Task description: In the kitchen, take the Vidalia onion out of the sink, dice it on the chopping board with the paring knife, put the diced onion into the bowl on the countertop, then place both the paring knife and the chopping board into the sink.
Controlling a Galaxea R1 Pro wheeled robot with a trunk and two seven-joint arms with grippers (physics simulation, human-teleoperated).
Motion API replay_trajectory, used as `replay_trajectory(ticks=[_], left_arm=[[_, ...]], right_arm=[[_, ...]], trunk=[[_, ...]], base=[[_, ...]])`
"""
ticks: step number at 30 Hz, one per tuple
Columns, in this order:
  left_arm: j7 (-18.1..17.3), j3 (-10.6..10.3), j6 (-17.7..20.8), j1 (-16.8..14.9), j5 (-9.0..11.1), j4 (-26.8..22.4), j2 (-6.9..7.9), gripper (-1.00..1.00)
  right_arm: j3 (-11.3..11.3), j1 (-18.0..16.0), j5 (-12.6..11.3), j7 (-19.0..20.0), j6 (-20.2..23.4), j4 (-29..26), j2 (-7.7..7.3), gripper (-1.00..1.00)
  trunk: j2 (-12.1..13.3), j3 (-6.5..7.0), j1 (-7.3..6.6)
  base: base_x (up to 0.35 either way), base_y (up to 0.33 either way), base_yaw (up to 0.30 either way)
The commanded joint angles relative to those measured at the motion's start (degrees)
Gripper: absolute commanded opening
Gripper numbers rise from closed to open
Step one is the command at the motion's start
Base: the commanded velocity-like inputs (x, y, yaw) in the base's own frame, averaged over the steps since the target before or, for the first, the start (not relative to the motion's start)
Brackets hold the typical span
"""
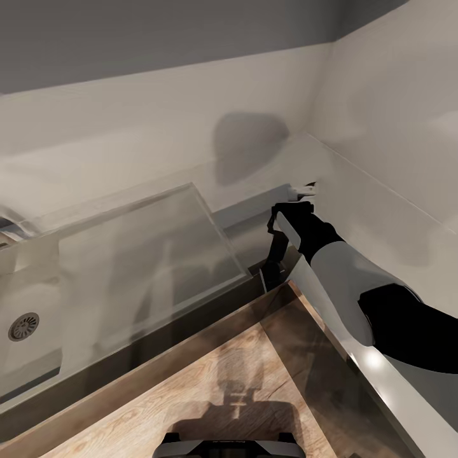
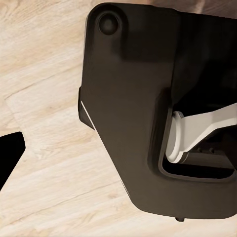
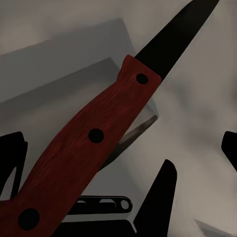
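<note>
Head view: the right arm (image 1: 343, 267) reaches from 4 o'clock toward the centre, forearm extended over the corner of the grey tabletop (image 1: 394, 210), with its wrist bent down and the right gripper (image 1: 304, 189) at its far end, near the back wall. The sink (image 1: 38, 299) lies at 9 o'clock; its round drain (image 1: 23, 326) is visible and its flat drainboard (image 1: 146, 254) extends toward the centre. No contents can be made out in the visible part of the basin. The wood plank floor (image 1: 210, 388) fills 6 o'clock.

Right wrist view: the paring knife (image 3: 98, 138) lies diagonally across the frame, red-brown riveted handle at 7 o'clock, dark pointed blade at 1 o'clock, over the grey tabletop (image 3: 207, 98). Whether the jaws pinch the handle cannot be told.

Left wrist view: the camera looks down on the robot's dark base (image 2: 148, 108) and the floor (image 2: 44, 74); the state of the left jaws cannot be told.
</note>
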Motion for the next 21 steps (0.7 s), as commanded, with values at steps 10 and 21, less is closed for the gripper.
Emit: replay_trajectory(ticks=[10,21], left_arm=[[-0.3,0.3,-0.1,0.0,-0.1,-0.1,-0.07,1.0],[-0.5,0.4,-0.1,-0.1,0.1,-0.9,0.0,1.0]], right_arm=[[0.5,0.0,-0.5,-0.5,0.8,1.7,-0.08,1.0],[0.6,0.1,2.0,-0.7,0.6,0.8,0.71,1.0]], trunk=[[-0.1,-0.08,0.06],[-0.1,-0.08,0.06]], base=[[0.0,0.0,0.0],[0.0,0.0,0.0]])
